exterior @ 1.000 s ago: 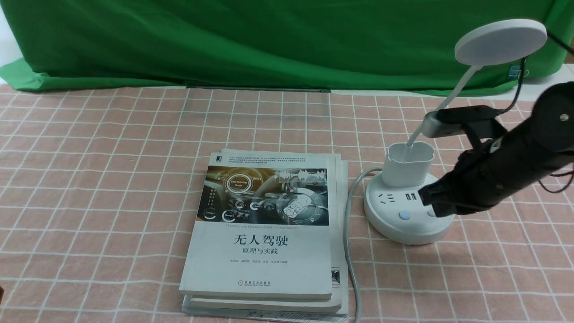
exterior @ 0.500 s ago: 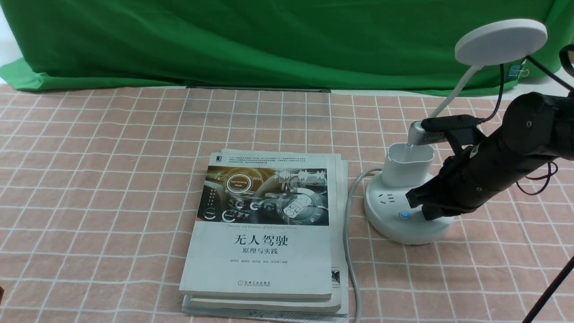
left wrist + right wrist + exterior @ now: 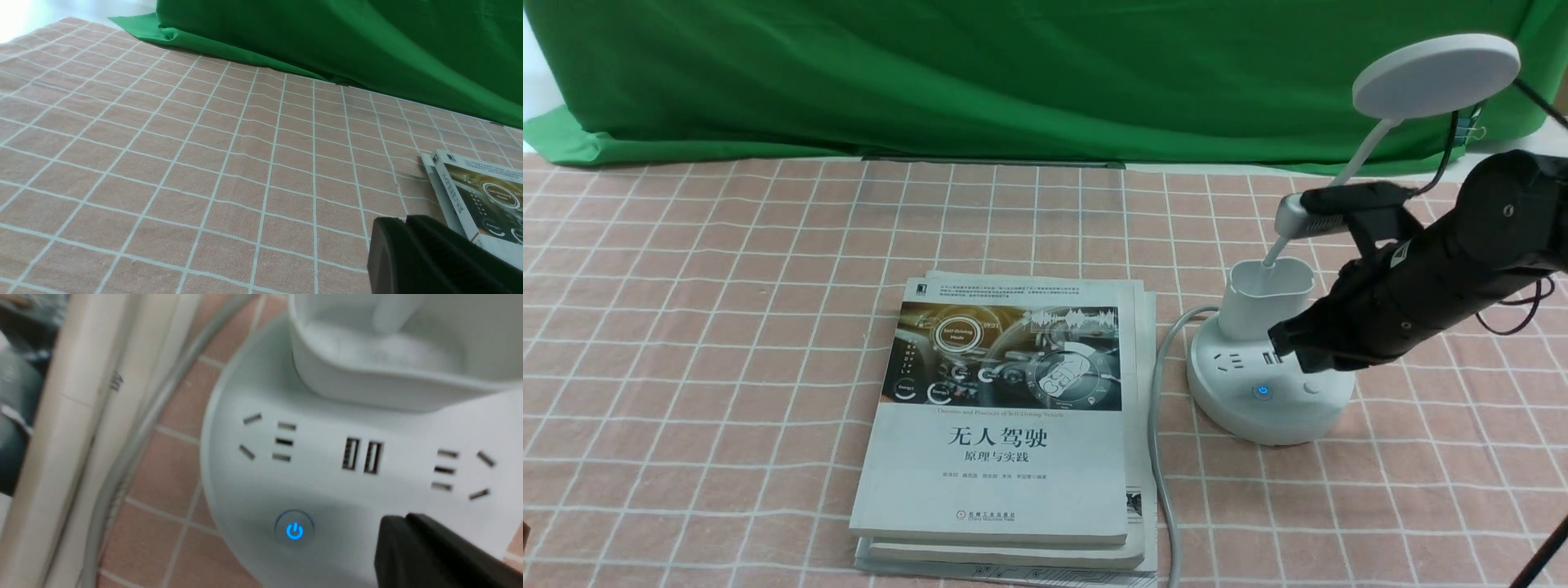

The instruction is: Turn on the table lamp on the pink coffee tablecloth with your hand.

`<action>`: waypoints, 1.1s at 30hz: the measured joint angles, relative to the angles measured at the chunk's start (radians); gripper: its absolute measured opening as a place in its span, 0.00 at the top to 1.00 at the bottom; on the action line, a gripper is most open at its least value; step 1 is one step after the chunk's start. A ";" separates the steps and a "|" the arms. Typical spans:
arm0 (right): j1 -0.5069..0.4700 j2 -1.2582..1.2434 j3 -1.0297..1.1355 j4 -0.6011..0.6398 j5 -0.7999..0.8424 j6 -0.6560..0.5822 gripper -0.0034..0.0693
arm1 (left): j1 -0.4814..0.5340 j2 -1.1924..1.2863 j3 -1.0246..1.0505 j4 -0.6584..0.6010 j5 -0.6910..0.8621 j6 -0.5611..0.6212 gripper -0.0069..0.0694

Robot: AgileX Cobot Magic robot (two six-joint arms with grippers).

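Observation:
The white table lamp [image 3: 1262, 310] stands at the right on the pink coffee tablecloth [image 3: 727, 286]. Its disc head [image 3: 1436, 75] is high at the right; it does not look lit. A blue power button [image 3: 1262, 391] glows on the round base [image 3: 1241, 412]; it also shows in the right wrist view [image 3: 294, 531]. My right gripper [image 3: 1294, 347] is shut and empty, its tip just above the base, right of the lit button; in the right wrist view [image 3: 402, 522] it covers the spot beside that button. My left gripper [image 3: 404, 222] is shut, well above the cloth near the books.
A stack of books [image 3: 1005, 425] lies in the middle, left of the lamp. The lamp's grey cord [image 3: 1158, 457] runs along the books toward the front edge. A green backdrop cloth [image 3: 1013, 73] hangs along the back.
My right gripper went down and left onto the base's right side, then rose a little and drew back right. The second button beside the lit one shows again.

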 joint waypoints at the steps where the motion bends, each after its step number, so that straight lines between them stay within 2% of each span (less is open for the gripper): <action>1: 0.000 0.002 0.000 -0.002 -0.001 0.000 0.91 | 0.000 0.000 0.000 0.000 0.000 0.000 0.88; 16: 0.000 0.066 -0.005 -0.041 -0.035 0.022 0.91 | 0.000 0.000 0.000 0.000 0.000 0.000 0.88; 28: 0.011 -0.155 0.007 -0.051 0.107 0.022 0.91 | 0.000 0.000 0.000 0.000 0.000 -0.001 0.88; 33: 0.019 -0.284 0.115 -0.050 0.129 0.022 0.91 | 0.000 0.000 0.000 0.000 0.000 -0.001 0.88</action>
